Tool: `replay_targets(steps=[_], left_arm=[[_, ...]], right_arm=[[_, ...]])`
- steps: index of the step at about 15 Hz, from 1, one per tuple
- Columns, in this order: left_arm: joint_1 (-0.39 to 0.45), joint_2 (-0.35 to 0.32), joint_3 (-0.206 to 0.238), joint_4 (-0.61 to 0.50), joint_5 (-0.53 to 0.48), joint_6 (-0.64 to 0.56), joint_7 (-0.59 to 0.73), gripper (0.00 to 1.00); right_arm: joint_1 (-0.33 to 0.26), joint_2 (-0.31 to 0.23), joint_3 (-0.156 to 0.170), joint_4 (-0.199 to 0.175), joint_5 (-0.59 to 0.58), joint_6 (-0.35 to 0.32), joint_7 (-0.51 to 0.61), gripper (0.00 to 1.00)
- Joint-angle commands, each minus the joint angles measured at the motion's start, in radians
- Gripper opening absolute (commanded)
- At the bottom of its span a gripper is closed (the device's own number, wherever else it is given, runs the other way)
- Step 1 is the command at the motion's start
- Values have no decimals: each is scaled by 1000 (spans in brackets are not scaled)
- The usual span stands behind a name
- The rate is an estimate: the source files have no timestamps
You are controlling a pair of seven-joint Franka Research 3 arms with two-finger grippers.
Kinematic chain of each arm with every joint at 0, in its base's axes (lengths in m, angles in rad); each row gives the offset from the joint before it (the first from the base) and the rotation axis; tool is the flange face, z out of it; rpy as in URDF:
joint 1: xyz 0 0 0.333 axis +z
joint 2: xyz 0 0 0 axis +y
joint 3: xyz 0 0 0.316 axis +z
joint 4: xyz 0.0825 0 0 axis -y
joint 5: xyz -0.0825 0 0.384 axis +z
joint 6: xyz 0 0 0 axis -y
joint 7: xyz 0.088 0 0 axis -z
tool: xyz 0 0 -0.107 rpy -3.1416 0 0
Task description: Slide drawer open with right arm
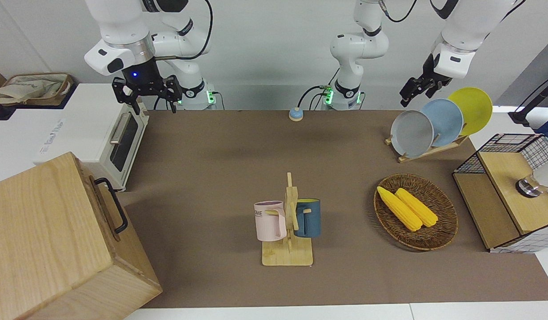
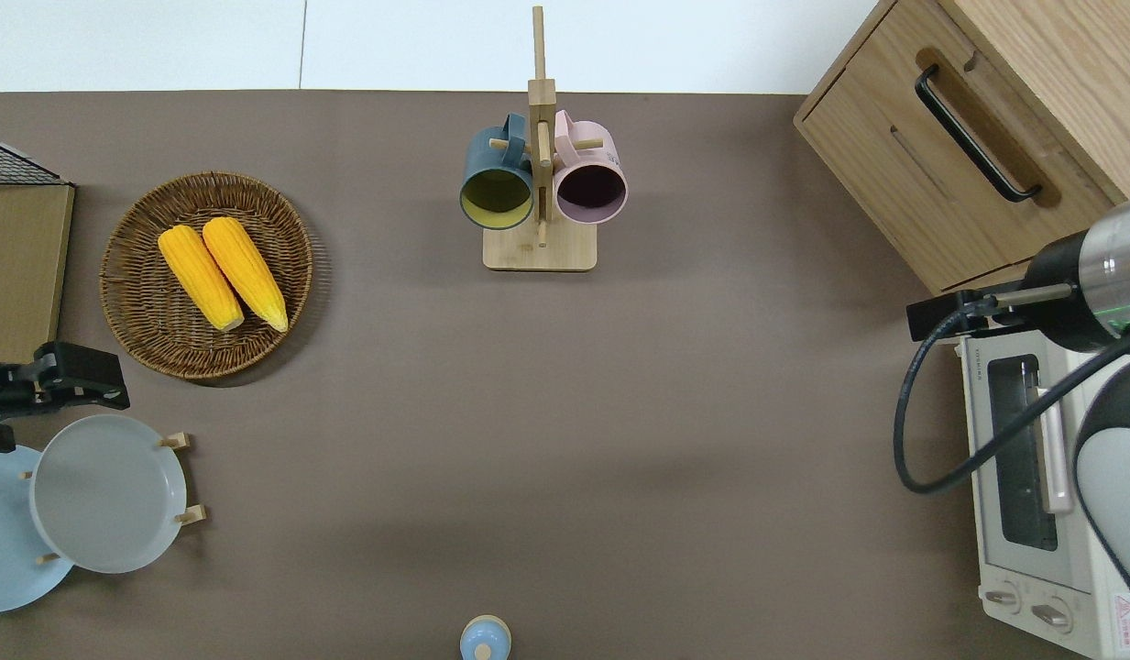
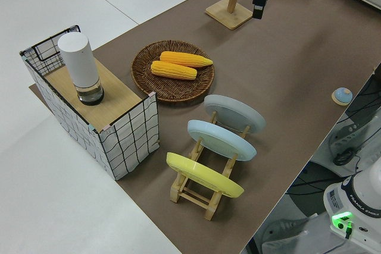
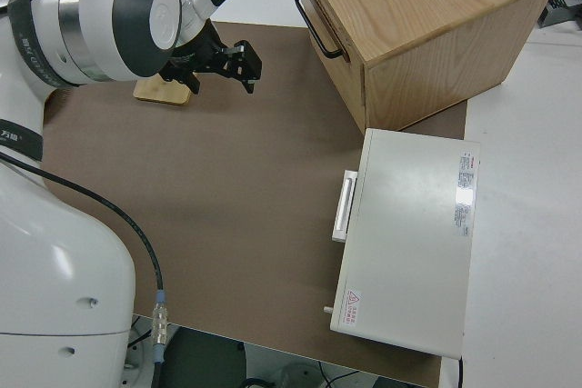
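Two arms stand at the table, and only the right arm (image 1: 122, 40) is at work; its blue-lit right gripper (image 1: 152, 106) hangs in the air with the fingers (image 1: 135, 108) spread apart and holding nothing, over the white toaster oven (image 2: 1032, 495) at that oven's end nearer the wooden box, as the overhead view shows. The drawer (image 1: 106, 209) sits shut in the big light-wood box (image 1: 47, 240) at the right arm's end of the table, farther from the robots than the toaster oven and just beside it; its black bar handle (image 1: 112, 204) runs along the front and nothing touches it. The left arm is parked; the left gripper (image 1: 416, 89) is open, its fingers spread apart. Near the table's middle a wooden mug rack (image 1: 289, 231) carries a pink mug (image 1: 270, 221) and a dark blue mug (image 1: 308, 218); toward the left arm's end a wicker basket (image 1: 442, 231) holds two corn cobs (image 1: 407, 208); nearer to the robots than the basket a plate rack (image 3: 205, 188) holds three plates upright.
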Motion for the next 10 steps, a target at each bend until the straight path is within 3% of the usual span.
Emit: replay_targets(steps=[1,10], left_arm=[[-4,-8,5,0,-4,-2,10,993],[-4,-8,5,0,-4,-2,10,993]], right_arm=[[19,18,-16,36,14,-62,-20,983],[29,16,-1,36,-20,-60,-15,983]])
